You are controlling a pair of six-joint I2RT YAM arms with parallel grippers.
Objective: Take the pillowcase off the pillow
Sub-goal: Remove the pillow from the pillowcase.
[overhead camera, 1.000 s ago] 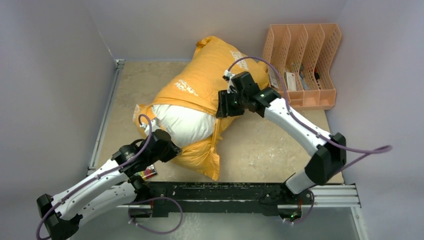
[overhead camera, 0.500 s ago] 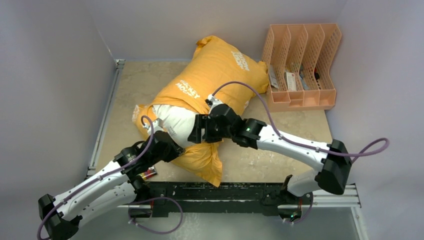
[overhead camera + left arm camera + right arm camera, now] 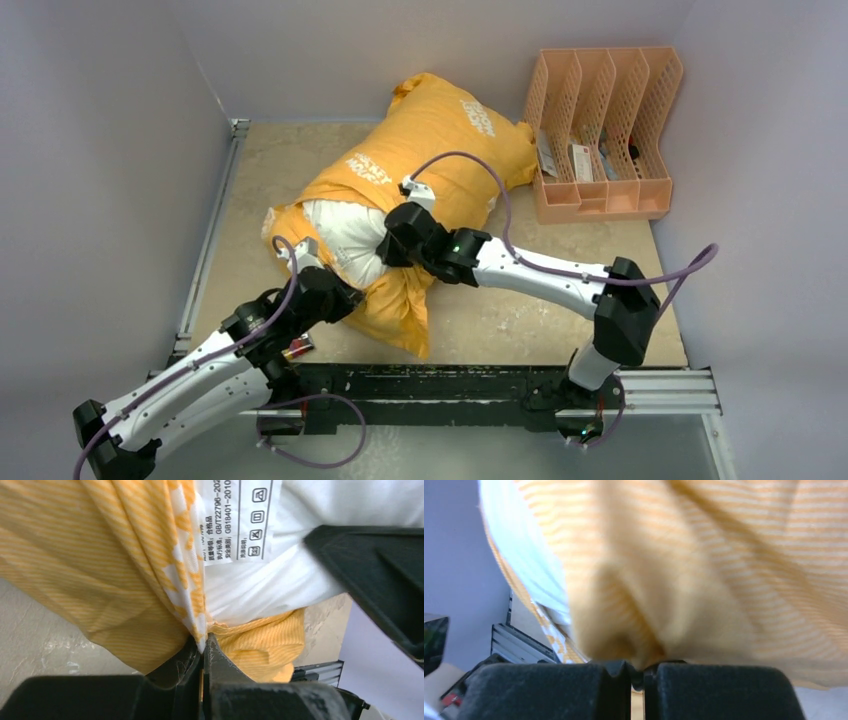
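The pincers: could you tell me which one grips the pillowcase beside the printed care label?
The left pincer, shut on the pillowcase hem below the label; the right pincer pinches only plain striped fabric.

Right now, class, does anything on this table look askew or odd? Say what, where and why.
The pillowcase is askew: it is bunched and twisted at the near end, its mouth gaping so the white pillow bulges out bare. The left hand and right hand each pinch a fold of its orange fabric.

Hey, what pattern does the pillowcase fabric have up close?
Fine orange-yellow and pale stripes on the pillowcase; the left wrist view shows it best.
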